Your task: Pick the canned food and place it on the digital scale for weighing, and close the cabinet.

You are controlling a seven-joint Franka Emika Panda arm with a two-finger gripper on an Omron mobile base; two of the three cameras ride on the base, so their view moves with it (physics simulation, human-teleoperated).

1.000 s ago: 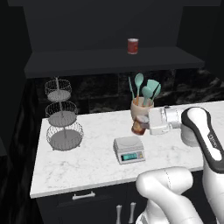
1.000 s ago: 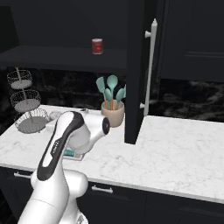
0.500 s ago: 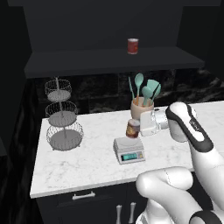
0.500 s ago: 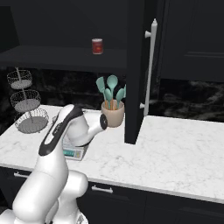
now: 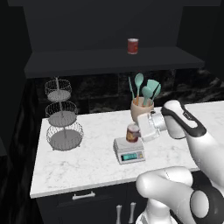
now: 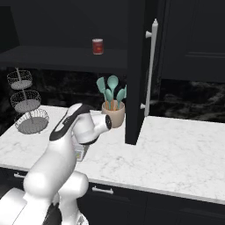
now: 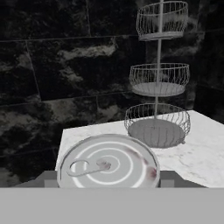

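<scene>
The jaws are clenched on the canned food (image 5: 132,133), gripping it from the side with the hand lying level; the tin hangs just over the top plate of the digital scale (image 5: 129,150), or may already touch it, which the pictures do not settle; in the hand view its grey lid with the ring pull (image 7: 108,162) sits close under the camera, tilted little if at all. To finish this step well, I judge the tin should be lowered straight down until its base sits flat and centred on the plate, then the jaws released and drawn back level, away from the tin, so it is not dragged or tipped; the scale is small, so an off-centre set-down could leave the tin overhanging. Just behind the hand stands a utensil crock (image 5: 141,109) with teal spoons; a careless retreat could knock it. Further left on the marble desk (image 5: 83,168) stands a three-tier wire basket (image 5: 63,118). A second red tin (image 5: 133,46) stays on the cabinet shelf; the cabinet door (image 6: 137,74) stands open, not yet shut.
</scene>
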